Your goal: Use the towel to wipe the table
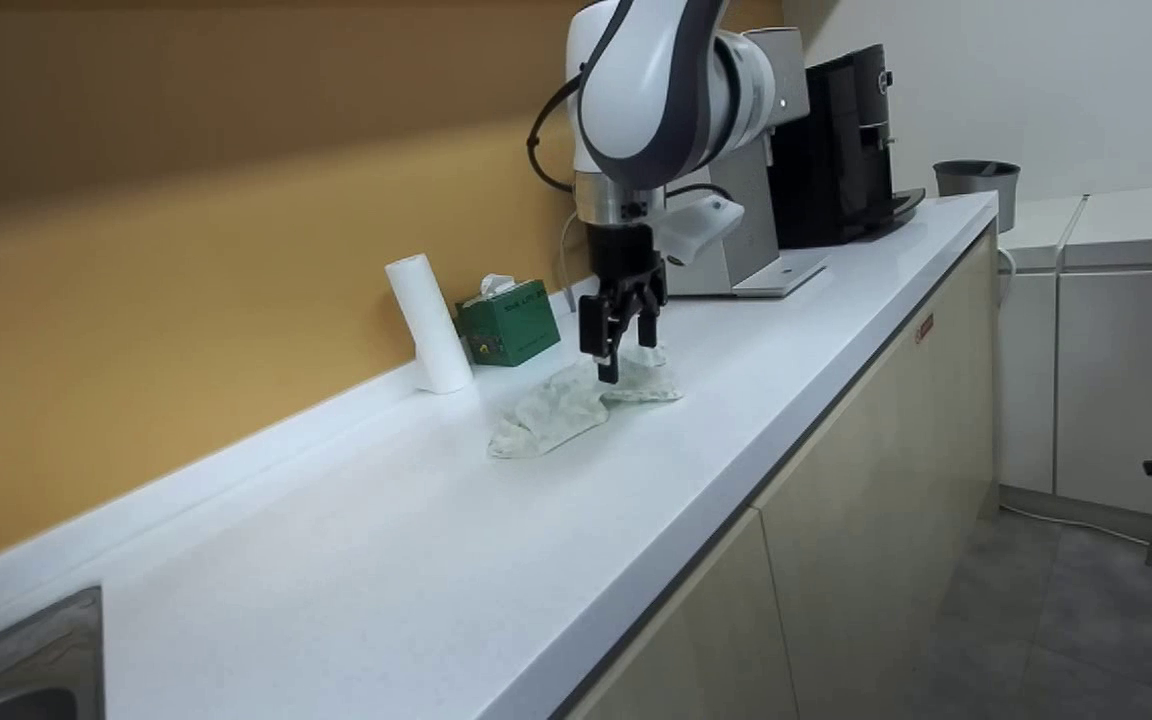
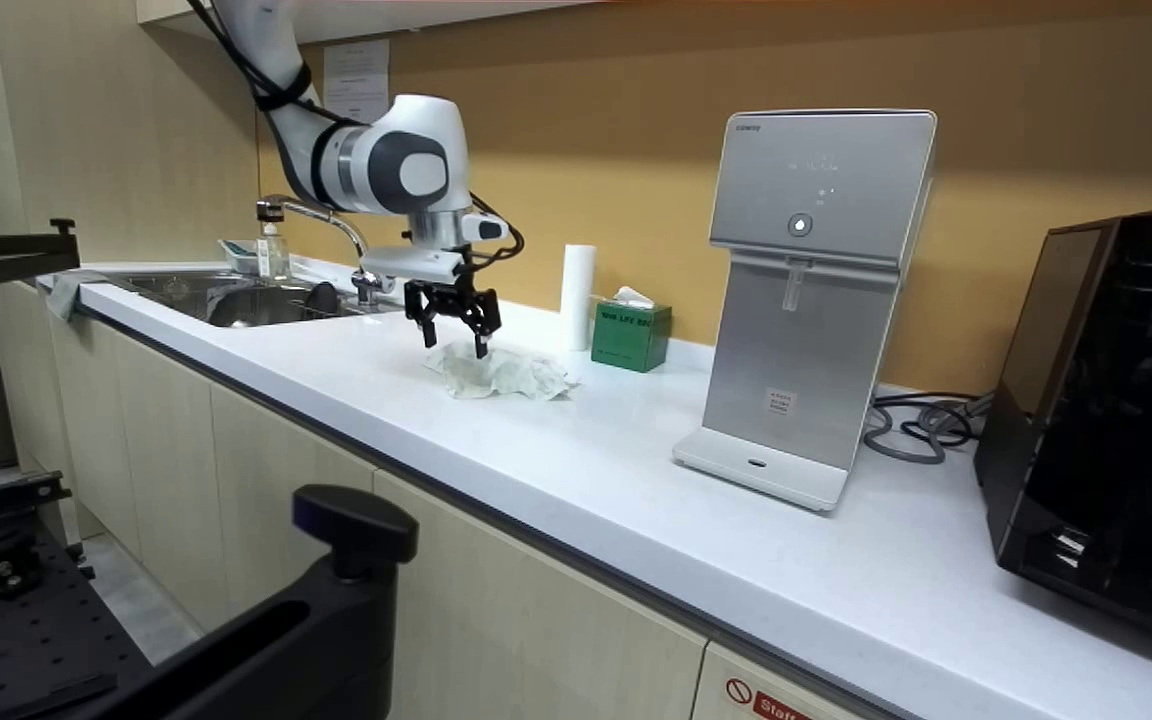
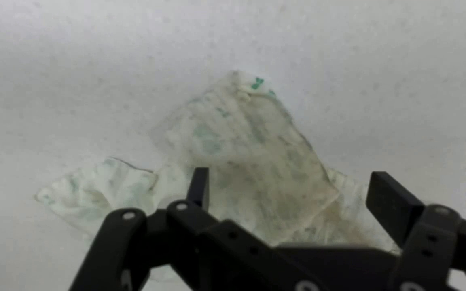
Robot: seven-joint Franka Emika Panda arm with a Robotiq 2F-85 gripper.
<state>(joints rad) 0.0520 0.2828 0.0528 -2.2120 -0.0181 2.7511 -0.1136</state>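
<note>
A crumpled pale towel with green print point(image 1: 551, 412) lies on the white countertop point(image 1: 336, 580). It also shows in an exterior view point(image 2: 511, 374) and spreads across the middle of the wrist view point(image 3: 253, 149). My gripper point(image 1: 627, 358) points down just above the towel; it also shows in an exterior view point(image 2: 455, 346). In the wrist view the two black fingers point(image 3: 289, 178) stand wide apart with towel visible below and between them. The gripper is open and grips nothing. Its body hides the towel's near part in the wrist view.
A white paper roll point(image 1: 429, 325) and a green tissue box point(image 1: 509, 323) stand by the wall behind the towel. A silver water dispenser point(image 2: 806, 330) and a black machine point(image 2: 1106, 420) stand farther along. A sink point(image 1: 36, 650) is at the opposite end. The counter has a front edge point(image 1: 736, 470).
</note>
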